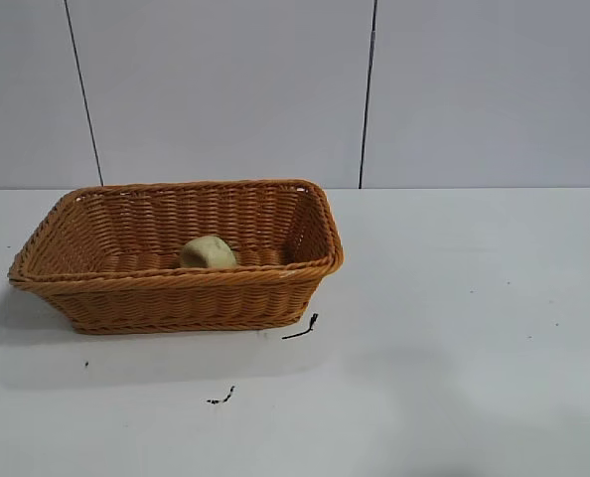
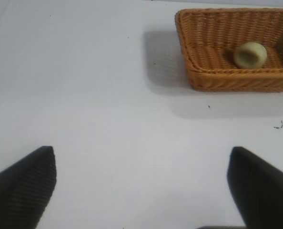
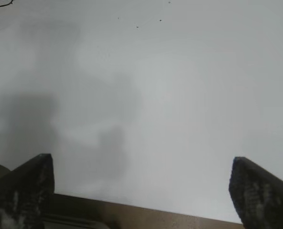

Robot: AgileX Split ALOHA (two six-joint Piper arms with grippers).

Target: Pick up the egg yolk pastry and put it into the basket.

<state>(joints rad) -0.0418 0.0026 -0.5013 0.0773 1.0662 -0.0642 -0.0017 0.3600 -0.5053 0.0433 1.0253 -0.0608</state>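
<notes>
The pastry (image 1: 209, 252) lies inside the basket (image 1: 166, 288), on its floor near the front wall and slightly right of centre. The basket stands on the white table (image 1: 454, 328), left of the middle in the exterior view. That view shows none of my arms; it does show two small dark scraps (image 1: 301, 328) on the table just in front of the basket's right corner.

My left wrist view shows the pastry's top (image 2: 249, 54), which the exterior view shows too. My left gripper (image 2: 141, 183) hangs over bare table, well apart from the basket, fingers spread wide and grasping nothing.

My right wrist view shows neither basket nor pastry. My right gripper (image 3: 141, 188) is over bare table at its near edge, fingers (image 3: 22, 191) released, nothing between them.
</notes>
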